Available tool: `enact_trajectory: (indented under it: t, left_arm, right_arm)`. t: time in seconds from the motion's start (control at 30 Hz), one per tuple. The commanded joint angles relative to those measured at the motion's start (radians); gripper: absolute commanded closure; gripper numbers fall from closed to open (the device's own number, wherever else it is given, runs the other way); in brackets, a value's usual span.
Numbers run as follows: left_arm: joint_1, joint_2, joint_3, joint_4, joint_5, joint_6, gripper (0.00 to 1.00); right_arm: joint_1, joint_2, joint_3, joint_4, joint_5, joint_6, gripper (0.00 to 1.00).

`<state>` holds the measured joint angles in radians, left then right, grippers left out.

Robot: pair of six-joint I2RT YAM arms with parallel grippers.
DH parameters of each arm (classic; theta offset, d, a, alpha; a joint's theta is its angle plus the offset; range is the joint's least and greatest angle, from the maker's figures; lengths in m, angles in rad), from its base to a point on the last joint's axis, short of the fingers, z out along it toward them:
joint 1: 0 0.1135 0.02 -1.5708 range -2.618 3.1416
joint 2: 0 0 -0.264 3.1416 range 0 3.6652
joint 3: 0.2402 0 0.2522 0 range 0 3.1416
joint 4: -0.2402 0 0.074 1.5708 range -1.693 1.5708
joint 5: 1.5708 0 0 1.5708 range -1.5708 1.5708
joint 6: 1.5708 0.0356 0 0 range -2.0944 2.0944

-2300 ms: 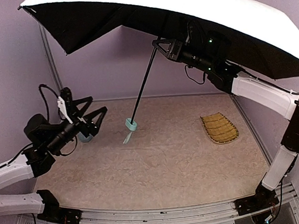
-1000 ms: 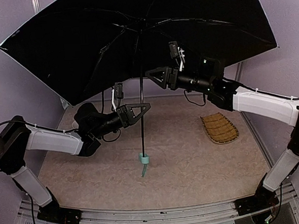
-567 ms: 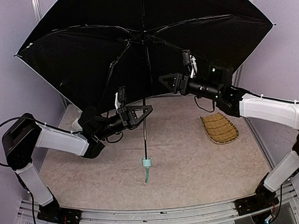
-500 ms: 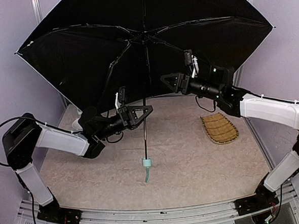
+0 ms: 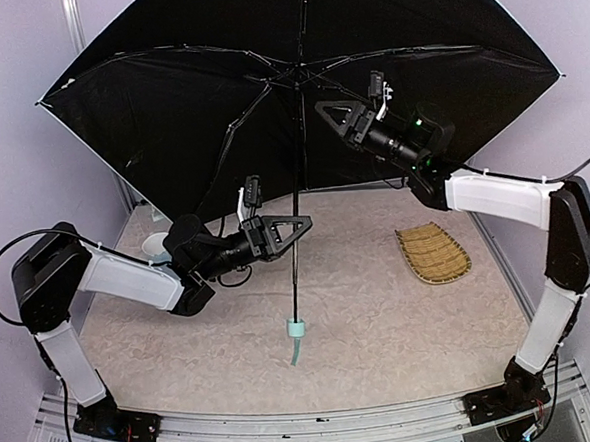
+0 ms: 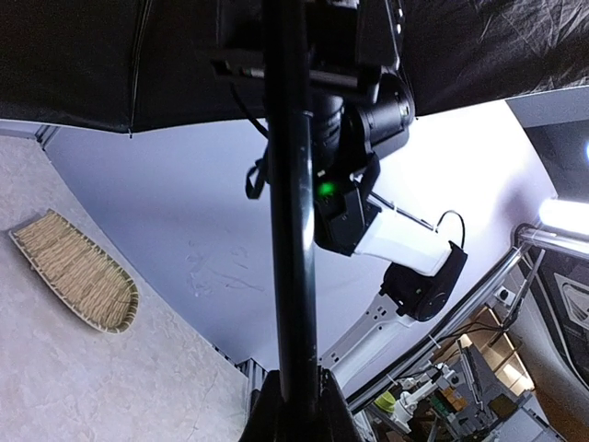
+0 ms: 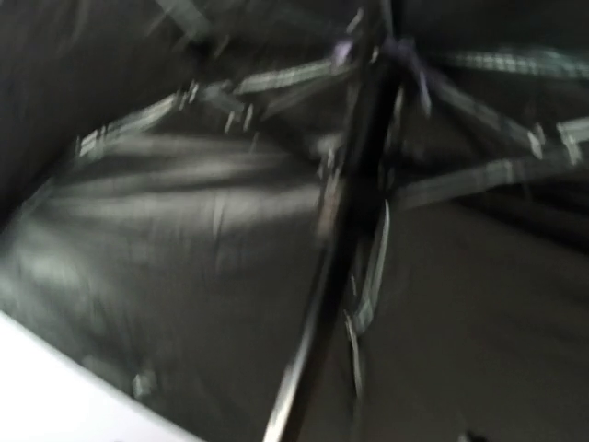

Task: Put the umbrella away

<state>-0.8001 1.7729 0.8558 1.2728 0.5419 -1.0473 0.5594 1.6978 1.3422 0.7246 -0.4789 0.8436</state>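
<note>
Black umbrella shaft (image 5: 296, 281) in level left gripper (image 5: 297, 224)

blocked above: open umbrella (image 5: 169, 118) | mid-table: its shaft (image 5: 296, 271) | right: straw tray (image 5: 432, 254) | passable: bare table (image 5: 383, 346) in front

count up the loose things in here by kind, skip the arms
umbrella: 1
woven tray: 1
pale cup: 1
total: 3
</note>
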Motion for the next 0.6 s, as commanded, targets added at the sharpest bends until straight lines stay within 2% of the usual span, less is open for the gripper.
enact_trajectory:
  t: [0.0, 0.17, 0.23, 0.3, 0.33, 0.57]
  left_arm:
    - [-0.010, 0.006, 0.039, 0.133, 0.010, 0.049, 1.00]
    - [-0.012, 0.020, 0.051, 0.132, 0.025, 0.059, 1.00]
    - [-0.015, 0.022, 0.053, 0.130, 0.027, 0.066, 1.00]
    - [-0.019, 0.024, 0.053, 0.129, 0.026, 0.069, 1.00]
    - [-0.019, 0.024, 0.052, 0.129, 0.026, 0.071, 1.00]
    - [-0.023, 0.019, 0.046, 0.132, 0.022, 0.074, 1.00]
  right_arm:
    - [0.012, 0.130, 0.149, 0.122, 0.000, 0.241, 0.23]
    - [0.048, 0.212, 0.240, 0.170, 0.050, 0.322, 0.19]
    - [0.054, 0.221, 0.235, 0.190, 0.099, 0.338, 0.24]
    - [0.056, 0.231, 0.230, 0.215, 0.142, 0.358, 0.41]
    - [0.056, 0.238, 0.232, 0.224, 0.155, 0.365, 0.44]
    - [0.059, 0.283, 0.285, 0.239, 0.167, 0.391, 0.49]
